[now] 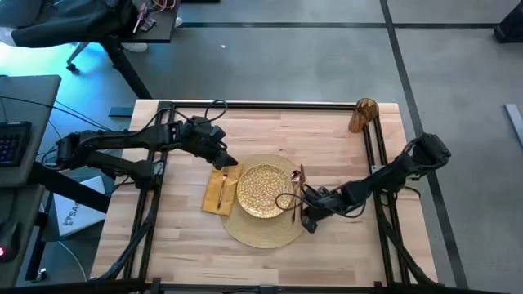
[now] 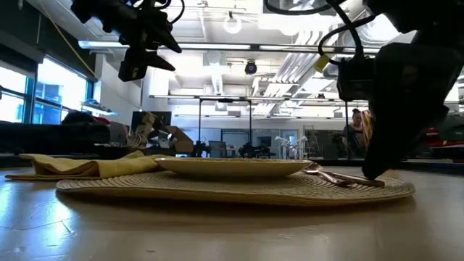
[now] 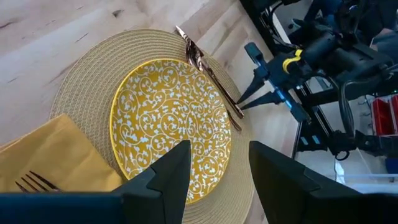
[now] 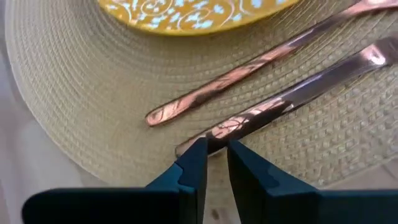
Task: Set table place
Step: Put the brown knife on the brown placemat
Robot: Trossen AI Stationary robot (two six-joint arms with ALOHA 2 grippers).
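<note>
While my right gripper (image 4: 211, 163) sits low at the placemat's (image 4: 81, 93) edge, its fingers are almost together around the tip of one copper handle (image 4: 280, 102), with only a narrow gap showing. I think it is better to release slowly, so this piece stays parallel to the second copper piece (image 4: 249, 65) just beside it. Both lie at 3 o'clock of the gold patterned plate (image 1: 264, 190), which rests in the middle of the round woven mat. At 9 o'clock is the yellow napkin (image 1: 219, 192) carrying a fork (image 3: 31, 182). My left gripper (image 3: 214, 177) hovers spread wide, pinching nothing. Far at 1 o'clock, the amber glass (image 1: 364, 114) stands at the table (image 1: 188, 237) corner.
</note>
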